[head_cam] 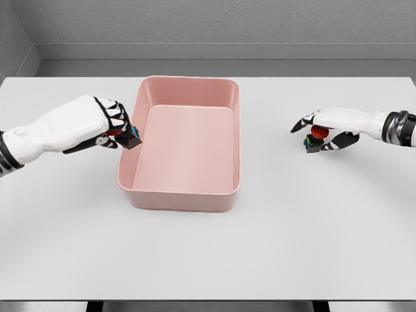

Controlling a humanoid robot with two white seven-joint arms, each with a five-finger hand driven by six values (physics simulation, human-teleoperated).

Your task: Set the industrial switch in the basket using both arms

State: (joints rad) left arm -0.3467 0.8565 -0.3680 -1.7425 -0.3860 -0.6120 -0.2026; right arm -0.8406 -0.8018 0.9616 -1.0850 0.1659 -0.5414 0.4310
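Two industrial switches are in play as we work toward the pink basket (185, 195): one switch (132, 137), a small dark block with a red button and a blue edge, is pinched in the curled fingers of our left hand (112, 127) right at the basket's left rim, just above the wall, while a second switch (316, 138) of the same kind still stands on the surface between the open fingers of our right hand (323, 129), well apart from the basket's right side. We judge the carrying step to be half done: the left piece is on the verge of delivery, the right one has the whole gap to the right rim yet to cross. The next move, as we read it, calls for nudging the left hand inward past the rim before letting go, and for closing the right hand on its switch before lifting it clear of the basket wall on its way over; a low approach could knock the basket sideways. Nothing lies inside the basket. The white surface sits before a plain grey wall (214, 23), with a dark strip at its near edge.
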